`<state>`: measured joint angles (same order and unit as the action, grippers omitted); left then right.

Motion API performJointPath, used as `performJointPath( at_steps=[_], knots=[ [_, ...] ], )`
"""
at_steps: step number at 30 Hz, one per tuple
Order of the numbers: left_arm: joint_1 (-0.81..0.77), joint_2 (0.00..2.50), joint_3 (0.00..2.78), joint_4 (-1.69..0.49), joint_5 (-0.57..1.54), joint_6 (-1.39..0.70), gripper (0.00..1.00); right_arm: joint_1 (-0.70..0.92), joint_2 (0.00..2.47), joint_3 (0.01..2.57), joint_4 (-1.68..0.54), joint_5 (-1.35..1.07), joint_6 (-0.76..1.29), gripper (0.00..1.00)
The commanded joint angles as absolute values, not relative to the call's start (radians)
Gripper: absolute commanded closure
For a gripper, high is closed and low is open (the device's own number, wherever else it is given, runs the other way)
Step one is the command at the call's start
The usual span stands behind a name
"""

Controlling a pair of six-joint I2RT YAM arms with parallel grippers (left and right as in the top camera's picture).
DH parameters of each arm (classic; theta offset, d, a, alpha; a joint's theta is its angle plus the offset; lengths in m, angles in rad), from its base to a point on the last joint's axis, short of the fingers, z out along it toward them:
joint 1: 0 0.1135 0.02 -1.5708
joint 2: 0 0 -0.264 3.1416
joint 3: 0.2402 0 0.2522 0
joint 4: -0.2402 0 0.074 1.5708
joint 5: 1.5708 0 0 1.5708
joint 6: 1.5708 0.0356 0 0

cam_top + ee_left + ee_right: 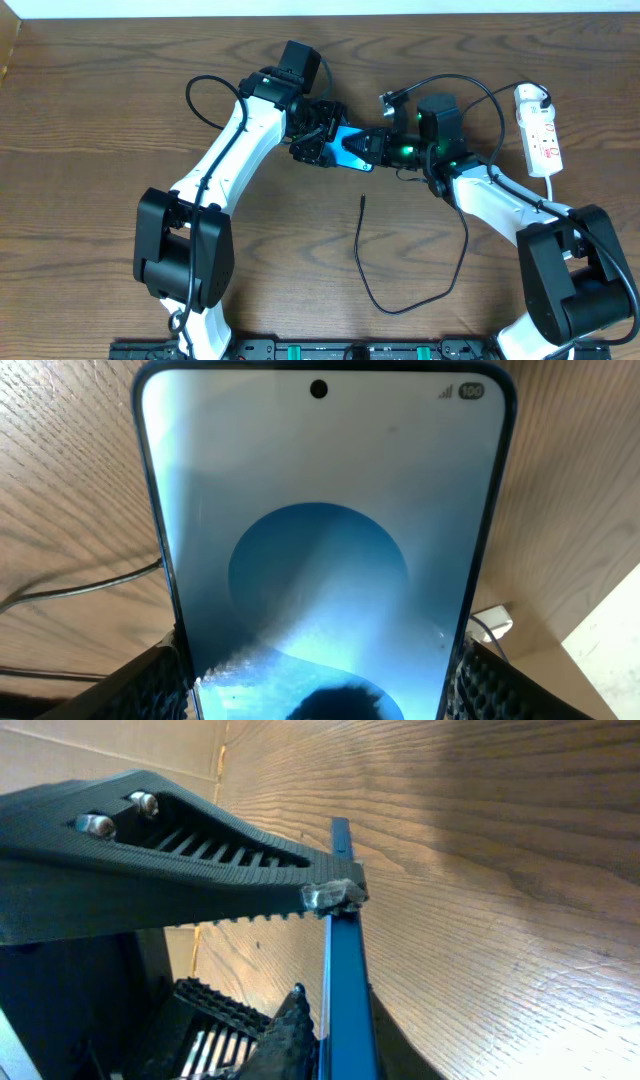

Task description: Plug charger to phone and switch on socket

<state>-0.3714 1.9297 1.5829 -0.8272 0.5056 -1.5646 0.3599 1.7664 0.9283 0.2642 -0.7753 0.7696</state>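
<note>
The phone [352, 146], blue-screened, is held off the table at the middle back between both grippers. My left gripper [325, 140] is shut on the phone [320, 540] across its width, one pad on each long edge. My right gripper [382, 148] is at the phone's right end. In the right wrist view the phone [346, 990] shows edge-on, and the fingertips [335, 898] stand close together against it. Whether they clamp it does not show. The charger [362, 255] lies loose on the table, its plug tip [362, 200] below the phone. The socket [540, 128] lies at the far right.
The charger's black cable loops toward the front of the table [400, 308] and back up under my right arm. A white cord [553, 190] runs from the socket toward the right arm's base. A cardboard edge [8, 50] sits at the far left corner.
</note>
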Motion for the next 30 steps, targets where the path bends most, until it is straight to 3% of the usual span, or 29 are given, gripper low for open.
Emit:
performJointPath(
  at_steps=[1,13,14,16,17,23,30],
  knots=[
    [-0.379,1.904,1.614,-0.821,0.504,-1.573,0.93,0.368,1.768,0.936,0.272,-0.829,0.743,0.99],
    [-0.379,1.904,1.614,-0.821,0.504,-1.573,0.91,0.368,1.768,0.937,0.273,-0.829,0.743,0.99],
    [-0.379,1.904,1.614,-0.821,0.504,-1.572,0.78,0.368,1.768,0.937,0.273,-0.828,0.743,0.99],
    [-0.377,1.904,1.614,-0.821,0.504,-1.565,0.24,0.366,1.768,0.936,0.273,-0.817,0.742,0.99],
    [-0.376,1.904,1.614,-0.821,0.504,-1.563,0.14,0.363,1.767,0.936,0.273,-0.813,0.743,0.99],
    [-0.359,1.887,1.615,-0.761,0.514,-1.471,0.1,0.306,1.767,0.937,0.273,-0.814,0.754,0.99],
    [-0.359,1.829,1.615,-0.678,0.412,-1.447,0.1,0.198,1.768,0.936,0.337,-0.813,1.065,0.99]
  ],
)
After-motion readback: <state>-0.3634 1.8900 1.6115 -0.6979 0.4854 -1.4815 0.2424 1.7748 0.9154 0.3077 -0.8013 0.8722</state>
